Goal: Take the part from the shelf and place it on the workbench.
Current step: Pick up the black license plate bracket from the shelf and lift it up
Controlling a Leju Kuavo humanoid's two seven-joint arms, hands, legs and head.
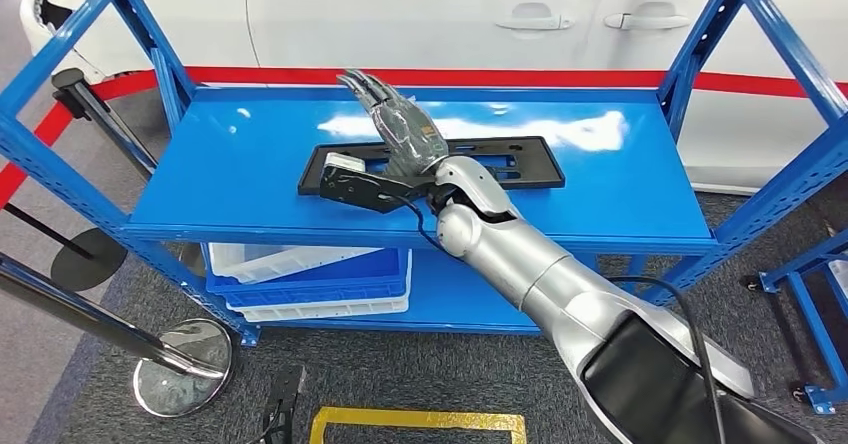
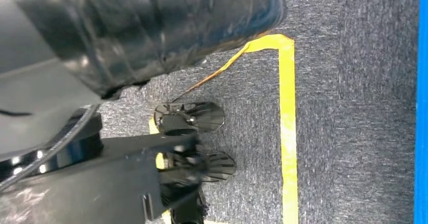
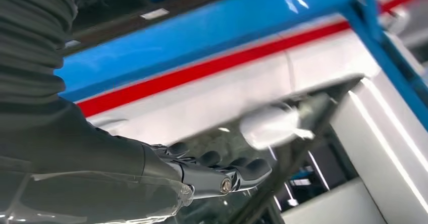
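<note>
A flat black rectangular part (image 1: 522, 160) with cut-outs lies on the blue top shelf (image 1: 240, 169), near its middle. My right hand (image 1: 400, 124) hovers over the left half of the part, with its fingers stretched out straight toward the back of the shelf and nothing in them. The right wrist view has the extended fingers (image 3: 222, 176) in front of the white car, with the part (image 3: 166, 2) and the shelf surface (image 3: 242, 22) seen beside the hand. The hand hides part of the plate.
Blue shelf uprights (image 1: 760, 84) stand on both sides. Stacked blue and white bins (image 1: 310, 279) sit on the lower shelf. A white car (image 1: 430, 14) is behind the shelf. A chrome stanchion base (image 1: 185, 364) and yellow floor tape (image 1: 420, 419) lie in front.
</note>
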